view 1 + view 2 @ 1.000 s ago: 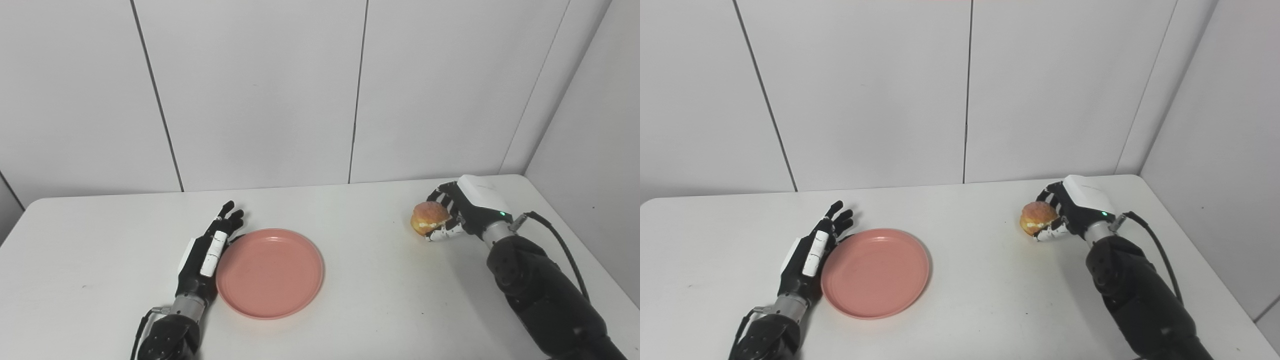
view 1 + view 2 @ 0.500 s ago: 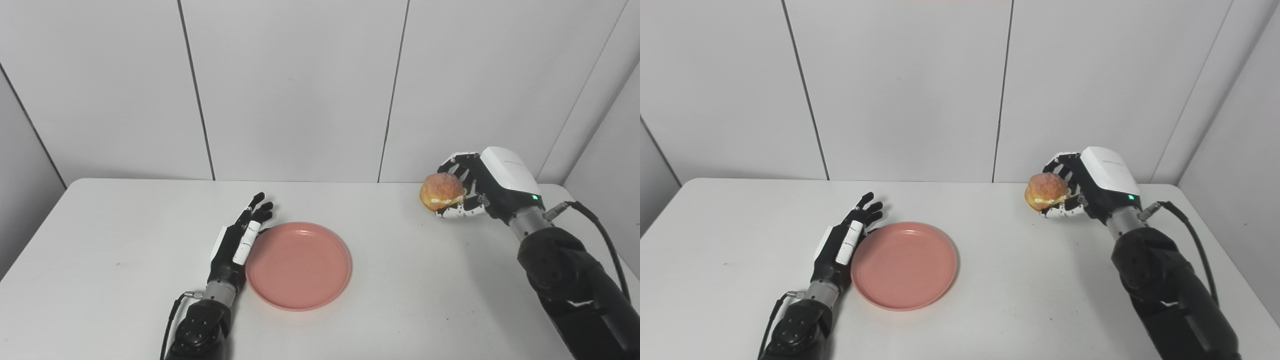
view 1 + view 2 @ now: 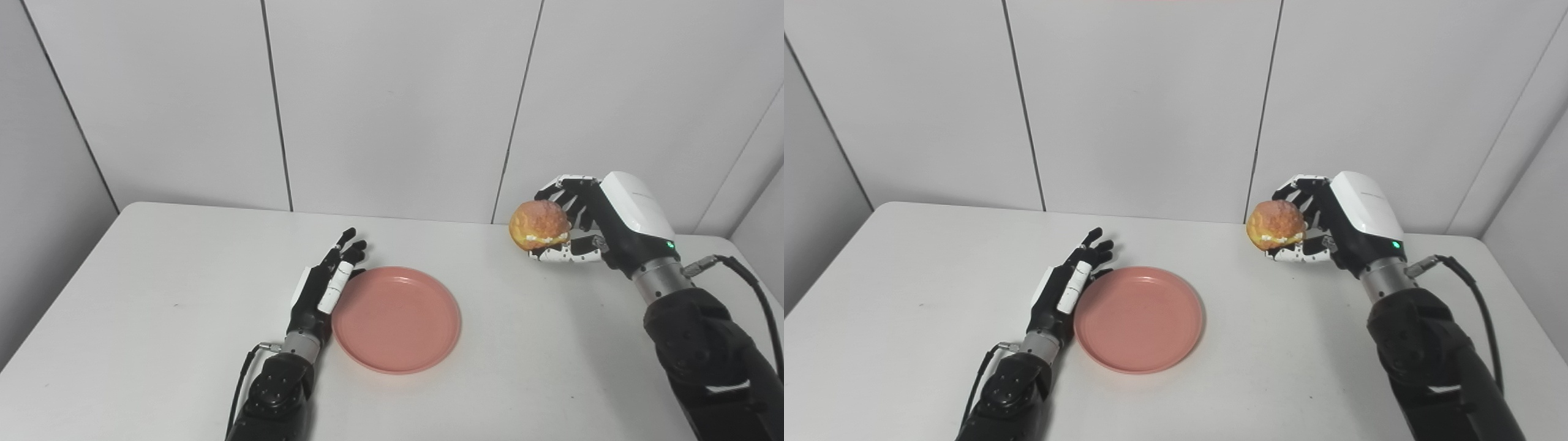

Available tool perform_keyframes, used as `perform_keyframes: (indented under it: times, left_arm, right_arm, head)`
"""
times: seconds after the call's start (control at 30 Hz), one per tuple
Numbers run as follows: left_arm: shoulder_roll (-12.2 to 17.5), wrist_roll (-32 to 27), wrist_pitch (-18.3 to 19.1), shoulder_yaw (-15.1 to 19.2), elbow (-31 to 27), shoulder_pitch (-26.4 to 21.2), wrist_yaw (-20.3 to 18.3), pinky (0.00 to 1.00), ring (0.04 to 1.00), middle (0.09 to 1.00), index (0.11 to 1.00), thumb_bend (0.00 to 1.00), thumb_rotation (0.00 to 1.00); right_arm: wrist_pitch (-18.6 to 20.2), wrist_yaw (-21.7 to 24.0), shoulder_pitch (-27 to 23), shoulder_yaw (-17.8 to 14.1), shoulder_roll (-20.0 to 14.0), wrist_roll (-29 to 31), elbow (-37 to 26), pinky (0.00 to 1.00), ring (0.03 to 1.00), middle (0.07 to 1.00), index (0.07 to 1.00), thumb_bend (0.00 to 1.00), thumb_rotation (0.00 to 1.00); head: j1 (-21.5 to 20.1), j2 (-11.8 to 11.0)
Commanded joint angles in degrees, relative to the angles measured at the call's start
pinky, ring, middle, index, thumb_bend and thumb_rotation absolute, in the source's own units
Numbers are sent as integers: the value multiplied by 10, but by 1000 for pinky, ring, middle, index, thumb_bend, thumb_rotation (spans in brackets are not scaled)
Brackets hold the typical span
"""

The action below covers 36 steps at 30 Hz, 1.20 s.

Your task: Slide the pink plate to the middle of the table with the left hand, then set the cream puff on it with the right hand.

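I see my right hand (image 3: 603, 223) clasping the cream puff (image 3: 538, 225) above the table (image 3: 153, 294), at two o'clock from the pink plate (image 3: 397, 318); my left hand (image 3: 321, 291) rests on its edge, fingers slightly curled, against its nine o'clock rim.

Right hand (image 3: 603, 223) covers the far side of the cream puff (image 3: 538, 225), so contact there can't be seen. Plate (image 3: 397, 318) rim nearest the left hand (image 3: 321, 291) sits behind its fingers. Both arms and the desk (image 3: 153, 306) are cut off at the bottom edge.
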Motion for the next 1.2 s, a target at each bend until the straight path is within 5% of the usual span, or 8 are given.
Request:
perform_keyframes:
  times: [0.0, 0.57, 1.17]
  left_arm:
    - [-29, 9, 6, -18, 27, 14, -9, 804, 889, 878, 894, 909, 865]
    - [-38, 14, -5, -17, 40, 14, -3, 761, 870, 861, 878, 927, 851]
    - [-30, 12, 1, -18, 29, 19, -10, 760, 878, 865, 893, 953, 876]
  right_arm:
    - [-33, -11, -22, -2, -2, -2, -5, 271, 382, 484, 533, 514, 0]
    - [-31, 8, -42, 40, 68, -18, 22, 272, 380, 461, 531, 515, 0]
    - [-30, 8, -56, 98, 134, -59, 114, 378, 442, 516, 479, 518, 0]
  head:
    - [7, 0]
    - [18, -1]
    - [4, 2]
